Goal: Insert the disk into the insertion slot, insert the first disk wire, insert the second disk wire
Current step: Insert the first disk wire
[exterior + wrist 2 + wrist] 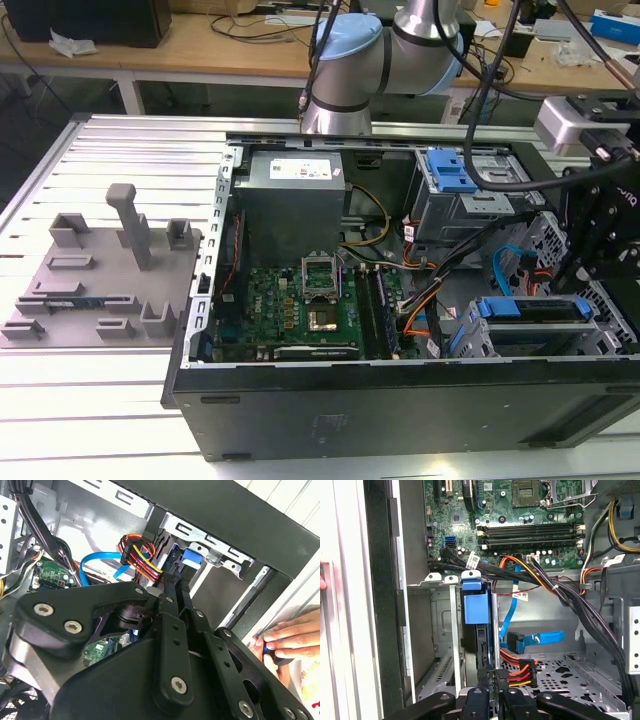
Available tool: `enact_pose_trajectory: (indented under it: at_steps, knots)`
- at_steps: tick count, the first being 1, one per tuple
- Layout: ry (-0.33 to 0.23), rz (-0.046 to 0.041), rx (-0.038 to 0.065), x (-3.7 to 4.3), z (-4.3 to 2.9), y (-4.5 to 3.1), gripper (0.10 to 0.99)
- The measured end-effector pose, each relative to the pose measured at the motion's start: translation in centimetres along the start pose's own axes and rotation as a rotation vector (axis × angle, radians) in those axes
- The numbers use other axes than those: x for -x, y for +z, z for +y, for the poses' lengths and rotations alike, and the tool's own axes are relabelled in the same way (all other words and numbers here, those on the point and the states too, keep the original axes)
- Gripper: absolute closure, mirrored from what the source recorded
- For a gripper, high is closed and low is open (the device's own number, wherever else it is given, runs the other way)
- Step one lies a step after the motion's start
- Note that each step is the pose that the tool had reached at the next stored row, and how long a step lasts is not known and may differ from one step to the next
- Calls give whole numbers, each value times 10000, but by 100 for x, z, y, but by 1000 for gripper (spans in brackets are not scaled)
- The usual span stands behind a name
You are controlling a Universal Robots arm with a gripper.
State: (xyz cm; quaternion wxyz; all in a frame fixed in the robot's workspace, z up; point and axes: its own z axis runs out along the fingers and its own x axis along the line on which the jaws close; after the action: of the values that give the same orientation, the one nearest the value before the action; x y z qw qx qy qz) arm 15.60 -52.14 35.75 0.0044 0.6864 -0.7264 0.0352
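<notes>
The disk [530, 309], in its bright blue carrier [472, 606], stands in the insertion slot of the grey metal cage [468, 338] at the case's front corner, on the exterior view's right. My gripper [492, 689] hangs just behind the disk's rear edge. Its fingers are shut on the black plug of a wire bundle with red, orange and yellow strands [519, 672], held against the disk's back. In the second wrist view the same bundle [141, 560] ends at my gripper [170, 582], beside the carrier [192, 558]. A flat blue wire [536, 640] lies loose nearby.
A second cage with a blue latch [449, 170] stands further back in the case. The motherboard [300, 305] and thick black cables [570, 597] lie close by. A person's hands hold a small object beyond the case's outer edge. A grey fixture plate [90, 285] sits on the exterior view's left.
</notes>
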Motion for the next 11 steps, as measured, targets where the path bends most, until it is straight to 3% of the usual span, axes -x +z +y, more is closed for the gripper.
enact_pose_trajectory:
  at_steps: [11]
  knots:
    - [16, 2, 1, -2, 2, 49, 914]
